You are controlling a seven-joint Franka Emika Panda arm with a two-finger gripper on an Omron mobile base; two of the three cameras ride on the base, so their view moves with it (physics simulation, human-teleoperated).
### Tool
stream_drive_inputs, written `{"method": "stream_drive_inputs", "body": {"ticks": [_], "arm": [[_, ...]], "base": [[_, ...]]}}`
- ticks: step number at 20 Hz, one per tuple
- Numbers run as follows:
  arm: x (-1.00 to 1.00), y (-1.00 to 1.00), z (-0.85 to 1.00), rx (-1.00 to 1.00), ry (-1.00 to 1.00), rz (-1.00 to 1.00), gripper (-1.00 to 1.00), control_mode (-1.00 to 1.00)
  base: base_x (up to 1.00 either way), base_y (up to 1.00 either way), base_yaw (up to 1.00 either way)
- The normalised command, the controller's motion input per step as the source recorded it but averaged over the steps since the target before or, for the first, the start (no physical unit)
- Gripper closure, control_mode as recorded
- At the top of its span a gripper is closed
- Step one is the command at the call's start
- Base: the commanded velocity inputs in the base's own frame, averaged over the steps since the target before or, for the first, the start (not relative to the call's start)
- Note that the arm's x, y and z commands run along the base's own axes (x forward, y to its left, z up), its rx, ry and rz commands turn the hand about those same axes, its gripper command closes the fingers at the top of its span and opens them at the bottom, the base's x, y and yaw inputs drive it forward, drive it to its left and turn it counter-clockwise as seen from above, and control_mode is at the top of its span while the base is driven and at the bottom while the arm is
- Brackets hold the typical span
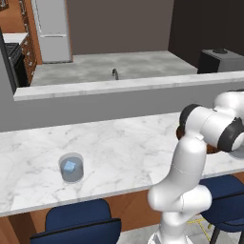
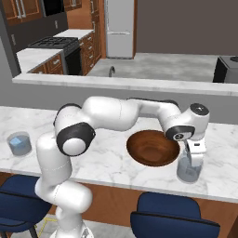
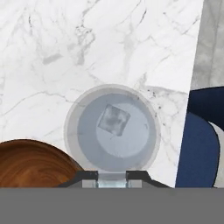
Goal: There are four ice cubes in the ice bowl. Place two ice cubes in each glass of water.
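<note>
Gripper [image 2: 195, 157] hangs over the right-hand short clear bluish tumbler of water [image 2: 189, 170], which stands just beside the wide, shallow reddish-brown wood-look bowl [image 2: 153, 148] on the white marble counter [image 1: 124, 143].

Hand view: jaws narrowly set, clenched on a small pale-blue translucent ice cube [image 3: 112, 179] between the tips, directly above the glass mouth. One cube already lies inside this glass [image 3: 113, 120]. Left-hand tumbler [image 1: 72, 167], well apart, shows at least one cube [image 1: 70, 166]. Bowl interior looks bare.

Handling, judged: cube light, rigid, prob. slippery; grip flat opposite faces, centred. Glass tippable, so release w/o touching the rim.
</note>
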Motion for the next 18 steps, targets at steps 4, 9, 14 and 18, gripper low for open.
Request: {"method": "stream_drive_inputs", "body": {"ticks": [4,9,14,18], "arm": [[0.29,0.0,-0.07,0.0,0.0,0.0,1.0,-1.0],[0.39,-0.01,-0.18,0.0,0.0,0.0,1.0,-1.0],[0.12,-0.29,-0.28,0.0,0.0,-0.01,1.0,-1.0],[0.0,-0.61,-0.2,0.0,0.0,-0.01,1.0,-1.0]], "base": [[0.0,0.0,0.0],[0.0,0.0,0.0],[0.0,0.0,0.0],[0.0,0.0,0.0]]}}
